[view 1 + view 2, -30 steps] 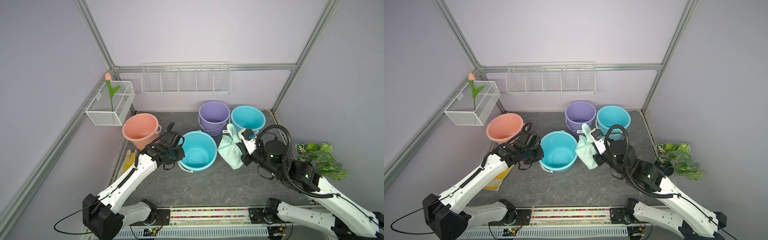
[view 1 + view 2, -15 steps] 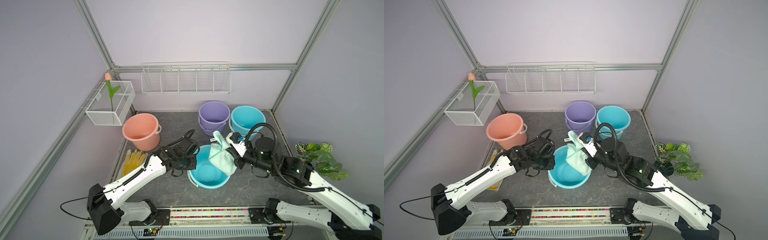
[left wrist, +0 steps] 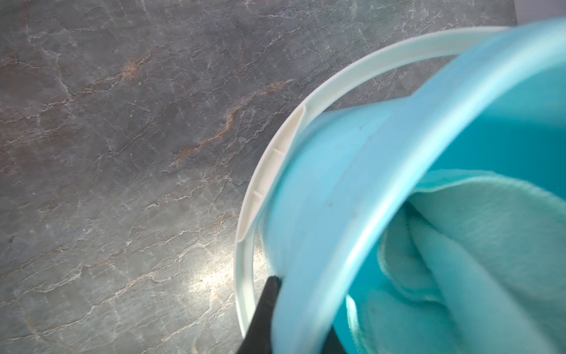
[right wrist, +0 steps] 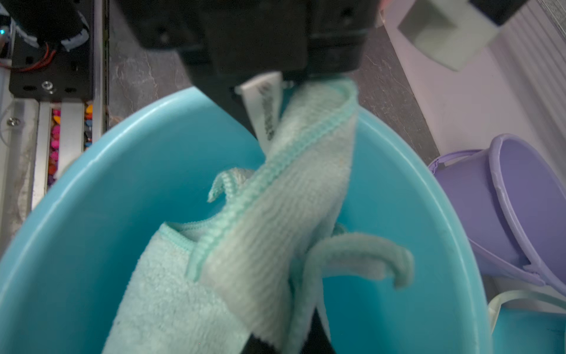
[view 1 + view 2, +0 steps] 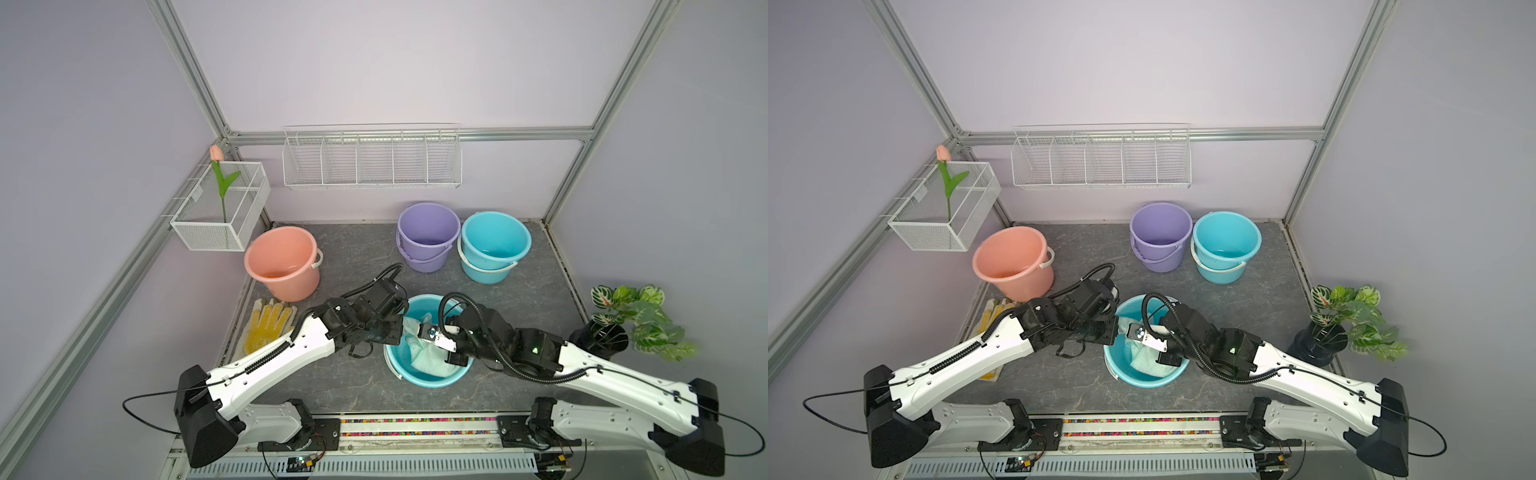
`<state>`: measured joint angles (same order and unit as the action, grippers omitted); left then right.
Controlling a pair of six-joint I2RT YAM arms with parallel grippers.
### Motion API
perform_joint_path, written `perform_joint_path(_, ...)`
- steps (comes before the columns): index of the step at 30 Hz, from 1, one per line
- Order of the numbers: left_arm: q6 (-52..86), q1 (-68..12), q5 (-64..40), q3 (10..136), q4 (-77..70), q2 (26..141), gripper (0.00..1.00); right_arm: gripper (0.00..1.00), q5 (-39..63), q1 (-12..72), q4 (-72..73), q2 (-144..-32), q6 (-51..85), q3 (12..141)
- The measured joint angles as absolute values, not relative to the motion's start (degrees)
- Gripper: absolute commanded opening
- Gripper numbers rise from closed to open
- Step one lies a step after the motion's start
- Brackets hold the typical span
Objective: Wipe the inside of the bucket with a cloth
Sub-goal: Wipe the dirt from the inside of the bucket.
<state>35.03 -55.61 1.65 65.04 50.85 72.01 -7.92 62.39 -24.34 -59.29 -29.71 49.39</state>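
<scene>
Front and centre on the grey, marble-veined table [image 5: 353, 257], a round, smooth teal plastic bucket [image 5: 424, 381] with a white hoop handle [image 3: 266, 171] sits between two robot arms. The left gripper [image 5: 395, 332] is clamped on the bucket's rim at 9 o'clock, with one black finger [image 3: 265, 306] outside the wall and the other inside. The right gripper [image 4: 288, 340], reaching in from 3 o'clock, is closed on the cloth [image 5: 430, 358], a fluffy mint microfibre towel with a ribbed stitched hem and a white label. The cloth is inside the bucket, bunched in soft folds from that grip down toward the 6 o'clock wall, its labelled corner up near the left gripper. At the bucket's 9 o'clock, a white knit glove [image 5: 270, 324] with a yellow palm lies flat on the table. Farther back stand a pink bucket [image 5: 282, 266] at 10 o'clock, a purple bucket [image 5: 428, 237] at 12 and a second teal bucket [image 5: 494, 245] at 1. A leafy plant [image 5: 636, 320] in a black pot sits at 3 o'clock.
</scene>
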Motion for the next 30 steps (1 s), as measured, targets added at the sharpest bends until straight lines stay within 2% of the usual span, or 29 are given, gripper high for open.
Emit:
perform_joint_path(8, 31.77, -58.54, 2.26, 65.01, 50.89, 71.99, 0.00, 0.07, -7.68, 62.61, -22.44, -59.90, -52.25, 46.11)
perform_joint_path(18, 28.47, -61.45, 3.44, 65.01, 50.89, 71.79, 0.00, 0.07, -8.10, 62.72, -19.16, -65.82, -75.11, 44.86)
perform_joint_path(30, 26.28, -64.16, 4.29, 65.04, 50.87, 71.46, 0.00, 0.07, -10.35, 62.72, -10.63, -78.15, -87.18, 44.99)
